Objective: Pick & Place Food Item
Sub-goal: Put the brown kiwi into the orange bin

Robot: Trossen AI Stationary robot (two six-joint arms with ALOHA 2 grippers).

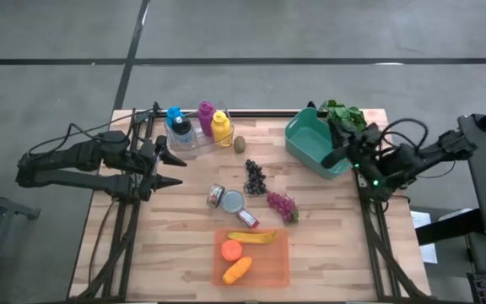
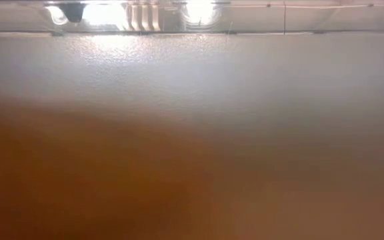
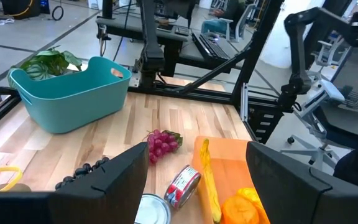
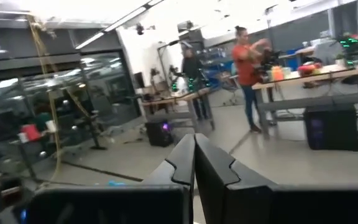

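Observation:
Food lies on the wooden table: dark grapes (image 1: 254,177), red grapes (image 1: 282,205) (image 3: 162,142) and a small green fruit (image 1: 240,143). A banana (image 1: 252,237), an orange (image 1: 231,250) and a carrot (image 1: 237,270) lie on an orange tray (image 1: 281,262). My left gripper (image 1: 174,171) (image 3: 197,168) hovers open at the table's left side, pointing toward the food. My right gripper (image 1: 333,158) (image 4: 194,165) is raised beside the teal bin (image 1: 310,139), shut, with nothing between its fingers.
Leafy greens (image 1: 344,114) sit at the teal bin's far right corner. Coloured bottles (image 1: 197,127) stand in a clear holder at the far left. Cans (image 1: 233,201) (image 3: 183,185) lie mid-table. An orange-brown blur fills the lower part of the low view. People stand in the room beyond.

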